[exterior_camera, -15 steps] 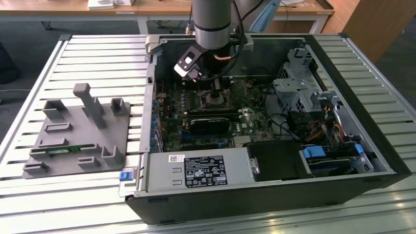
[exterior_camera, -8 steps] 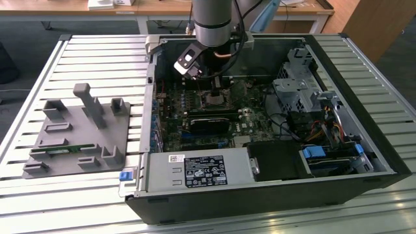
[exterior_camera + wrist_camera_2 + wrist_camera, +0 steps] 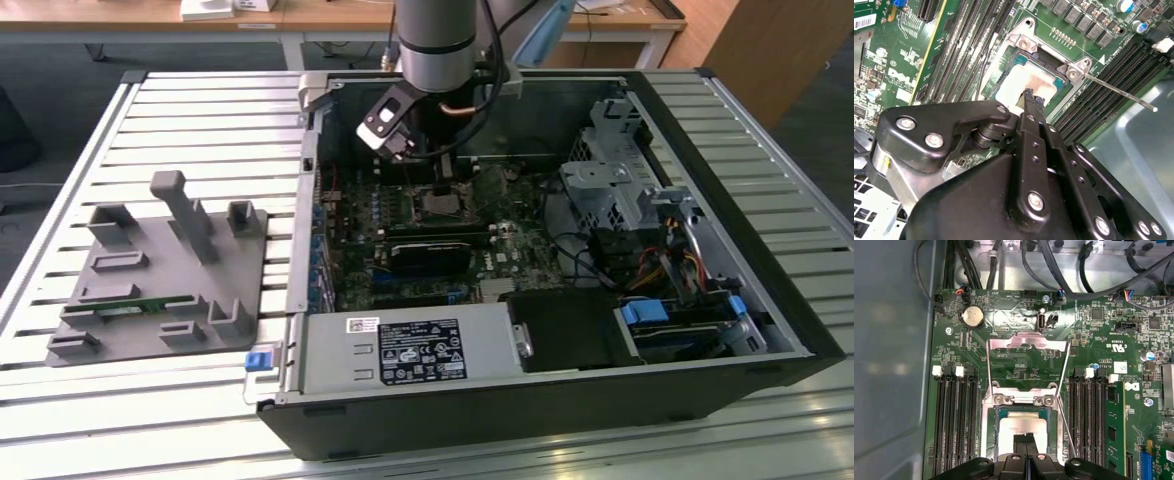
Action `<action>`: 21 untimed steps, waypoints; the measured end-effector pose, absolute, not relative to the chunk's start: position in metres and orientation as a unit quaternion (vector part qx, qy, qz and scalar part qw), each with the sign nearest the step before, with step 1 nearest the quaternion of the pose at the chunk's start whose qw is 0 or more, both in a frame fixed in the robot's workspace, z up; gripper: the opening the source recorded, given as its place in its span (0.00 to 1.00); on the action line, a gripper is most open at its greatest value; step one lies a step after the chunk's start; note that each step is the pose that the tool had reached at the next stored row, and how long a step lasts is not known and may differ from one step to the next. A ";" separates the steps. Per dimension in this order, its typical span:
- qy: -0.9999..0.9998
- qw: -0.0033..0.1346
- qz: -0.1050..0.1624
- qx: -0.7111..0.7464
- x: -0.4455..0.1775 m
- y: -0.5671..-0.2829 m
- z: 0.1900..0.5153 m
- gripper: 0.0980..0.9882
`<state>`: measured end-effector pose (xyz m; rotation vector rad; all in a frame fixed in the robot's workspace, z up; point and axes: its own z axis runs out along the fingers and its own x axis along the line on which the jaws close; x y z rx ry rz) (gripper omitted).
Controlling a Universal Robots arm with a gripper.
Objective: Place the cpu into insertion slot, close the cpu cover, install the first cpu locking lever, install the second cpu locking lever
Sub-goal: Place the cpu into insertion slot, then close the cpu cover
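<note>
The robot arm reaches down from the upper centre of the exterior view into an open computer case (image 3: 534,425) lying on a slatted metal table (image 3: 200,100). Its gripper (image 3: 447,178) hangs over the insertion slot (image 3: 441,205) in the middle of the motherboard.

In both wrist views the black jaws of the gripper (image 3: 1029,95) (image 3: 1026,439) are pressed together with nothing between them. Their tip is over the bare top of the cpu (image 3: 1021,82) (image 3: 1021,424); whether it touches cannot be told. The cpu lies flat inside the insertion slot (image 3: 988,430), within its silver rim.

The cpu cover (image 3: 1029,342) is swung open, hinged at the slot's edge and off the chip, and green board shows through its window. A thin locking lever (image 3: 1119,93) juts free from a corner of the slot, unlatched, over the long memory slots (image 3: 954,425) that flank the slot on both sides.

Toward the exterior view's left, a grey fixture (image 3: 147,290) with upright posts sits on the table beside the case.
</note>
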<state>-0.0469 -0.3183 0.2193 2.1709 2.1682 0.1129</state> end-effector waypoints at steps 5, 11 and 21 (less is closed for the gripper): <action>0.705 0.036 0.037 0.708 -0.047 -0.318 0.222 0.01; 0.703 0.036 0.037 0.709 -0.047 -0.318 0.227 0.01; 0.700 0.034 0.036 0.713 -0.046 -0.318 0.234 0.01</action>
